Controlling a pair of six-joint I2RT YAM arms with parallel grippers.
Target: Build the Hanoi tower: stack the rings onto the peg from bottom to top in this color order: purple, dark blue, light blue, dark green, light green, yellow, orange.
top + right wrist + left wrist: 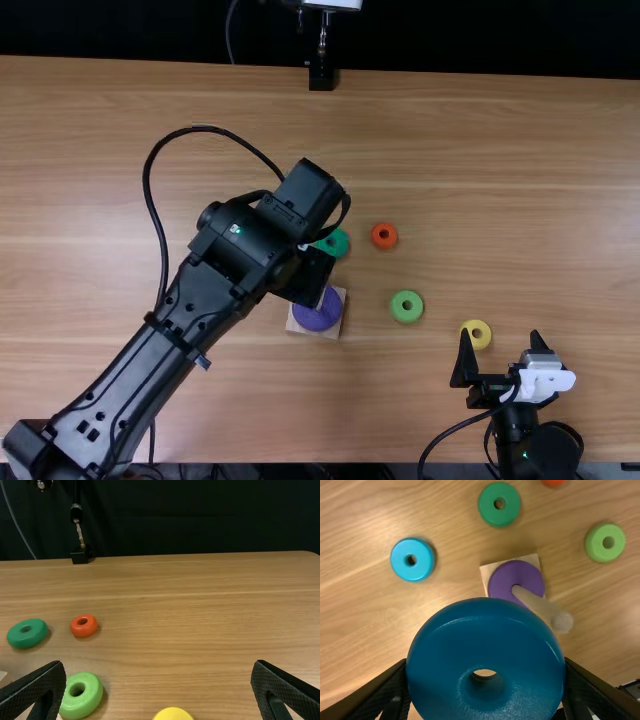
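Though barely begun, one ring done: purple (527, 577) on peg (542, 609) near left gripper (485, 672); dark blue (485, 627) pinched there; remaining farther off: light blue (412, 571), dark green (499, 516), light green (596, 543), orange (384, 244); by spread right gripper (159, 665), yellow (484, 338).

Bright, fairly even light covers the table (520, 160) in the top view, while the backdrop (480, 40) along the frame's upper edge sinks to near black. In the left wrist view, thin glare streaks curve across the glossy dark blue ring (485, 630). In the right wrist view, soft-edged shadows fall toward the frame's right beside the orange ring (76, 628) and light green ring (75, 708).
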